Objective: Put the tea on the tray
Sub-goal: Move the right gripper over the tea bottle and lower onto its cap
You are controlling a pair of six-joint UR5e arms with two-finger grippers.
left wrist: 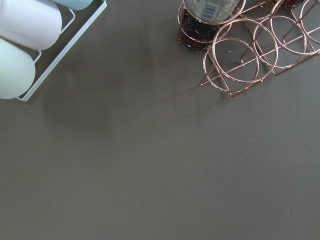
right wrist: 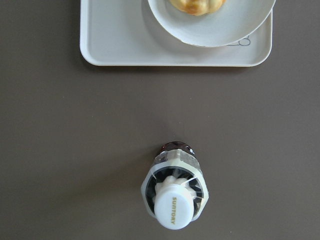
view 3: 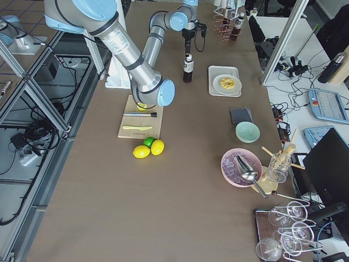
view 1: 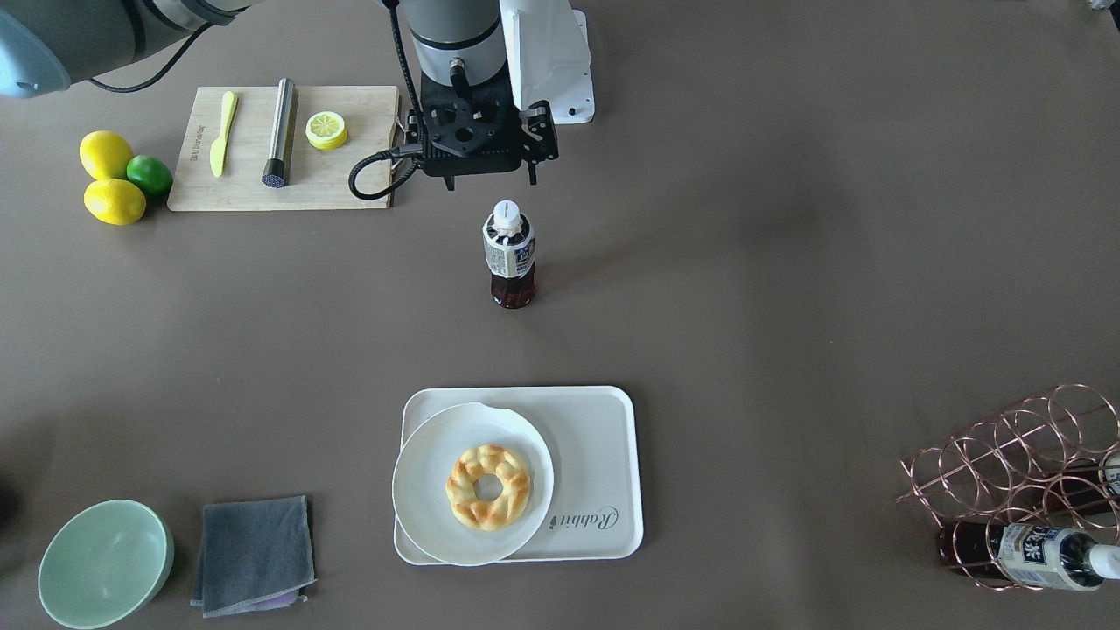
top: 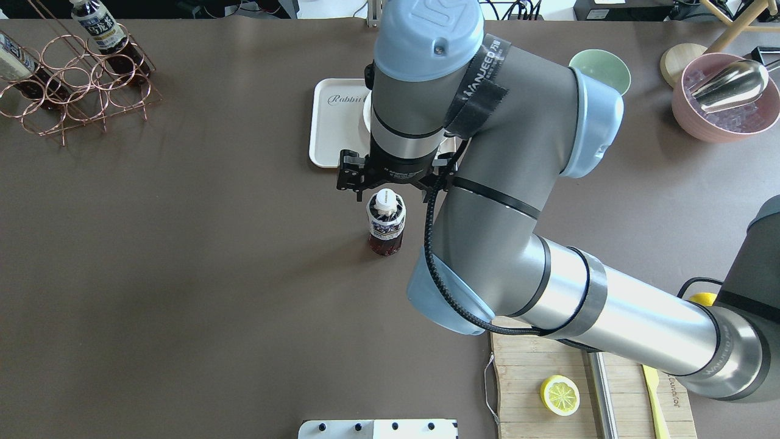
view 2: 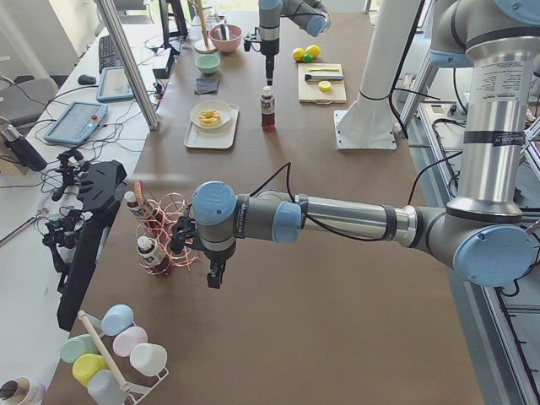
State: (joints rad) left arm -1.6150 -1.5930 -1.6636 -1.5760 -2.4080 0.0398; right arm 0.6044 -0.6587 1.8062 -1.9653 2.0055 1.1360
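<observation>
tray (top: 332,122) half hidden behind right arm (top: 499,183), rack (view 1: 1019,455) cut by edge

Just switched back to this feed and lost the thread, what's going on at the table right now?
The right gripper hangs open above the cap of the tea, which stands upright on the table, not yet grasped. The tray lies apart from the bottle, with a plate and a ring pastry taking up one side and the other side free. The left gripper hovers over the table beside the wire rack.
</observation>
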